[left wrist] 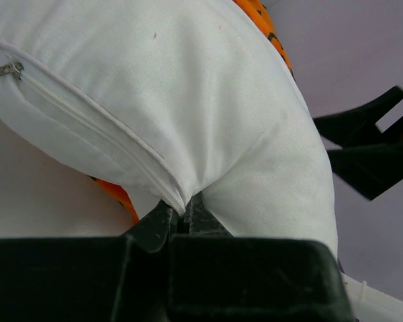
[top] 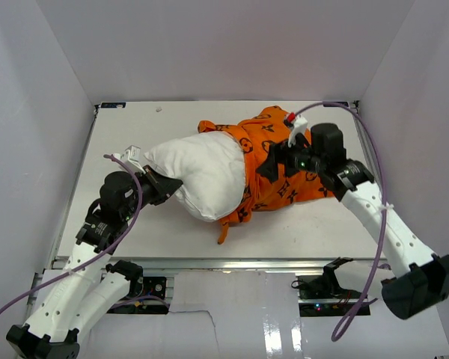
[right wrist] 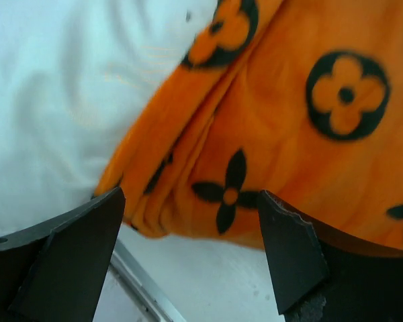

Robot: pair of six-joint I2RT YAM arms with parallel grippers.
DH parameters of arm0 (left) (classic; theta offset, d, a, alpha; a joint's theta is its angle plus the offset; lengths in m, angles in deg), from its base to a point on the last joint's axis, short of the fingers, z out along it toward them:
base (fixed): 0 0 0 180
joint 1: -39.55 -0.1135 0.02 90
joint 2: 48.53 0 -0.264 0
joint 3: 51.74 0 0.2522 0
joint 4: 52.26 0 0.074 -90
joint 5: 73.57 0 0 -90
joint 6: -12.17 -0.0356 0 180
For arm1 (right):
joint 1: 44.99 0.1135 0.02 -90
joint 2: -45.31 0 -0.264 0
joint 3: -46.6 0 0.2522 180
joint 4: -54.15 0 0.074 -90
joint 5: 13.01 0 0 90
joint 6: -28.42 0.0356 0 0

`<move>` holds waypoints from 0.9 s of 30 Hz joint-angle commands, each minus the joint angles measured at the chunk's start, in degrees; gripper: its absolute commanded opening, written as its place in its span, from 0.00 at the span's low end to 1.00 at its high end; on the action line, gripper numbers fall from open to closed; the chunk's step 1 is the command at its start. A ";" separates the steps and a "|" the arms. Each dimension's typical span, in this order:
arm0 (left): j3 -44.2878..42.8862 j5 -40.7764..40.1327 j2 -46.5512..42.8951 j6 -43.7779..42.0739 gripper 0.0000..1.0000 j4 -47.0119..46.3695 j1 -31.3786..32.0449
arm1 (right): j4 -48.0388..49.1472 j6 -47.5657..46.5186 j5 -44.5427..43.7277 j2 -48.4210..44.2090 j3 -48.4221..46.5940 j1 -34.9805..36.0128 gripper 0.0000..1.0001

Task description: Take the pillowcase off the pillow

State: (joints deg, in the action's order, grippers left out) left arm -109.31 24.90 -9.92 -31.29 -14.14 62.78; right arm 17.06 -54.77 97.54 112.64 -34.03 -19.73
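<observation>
Pillowcase (top: 258, 134) half off; left hand (left wrist: 181, 213) pinches pillow (top: 206, 168)

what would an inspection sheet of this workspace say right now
surface: white table, bare around the fabric
job's things: white pillow with its left part out and its right end inside the orange pillowcase, which is bunched to the right; pillow's zipper exposed
clutter: only a tiny speck near the far edge, too small to tell
grippers: left gripper shut on the pillow's edge by the zipper seam; right gripper open over a pillowcase fold
cables: left arm's purple cable and right arm's purple cable loop loosely beside their arms
surroundings: plain white walls on three sides
</observation>
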 commanded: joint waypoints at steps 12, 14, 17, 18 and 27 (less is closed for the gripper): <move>0.22 7.87 -0.03 4.26 0.00 -8.89 0.07 | 22.62 8.83 -2.08 -15.31 33.73 16.11 0.85; 0.04 8.67 0.06 4.61 0.00 -8.98 0.16 | 26.57 9.89 -7.60 -13.46 34.00 17.98 0.85; -0.39 10.51 0.76 5.05 0.00 -9.77 0.16 | 29.12 11.82 -13.93 -9.24 33.56 18.43 0.81; -1.35 11.21 1.20 5.40 0.00 -10.03 0.07 | 30.00 12.43 -15.62 -8.45 33.82 18.43 0.79; -17.52 9.64 9.54 1.98 0.00 -1.16 0.16 | 33.26 21.40 -31.28 -8.00 41.64 10.88 0.08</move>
State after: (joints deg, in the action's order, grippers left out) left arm -118.60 34.40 -0.85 -27.88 -14.22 62.78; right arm 46.89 -37.81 74.55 105.79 4.94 -4.65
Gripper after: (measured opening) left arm 0.038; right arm 0.097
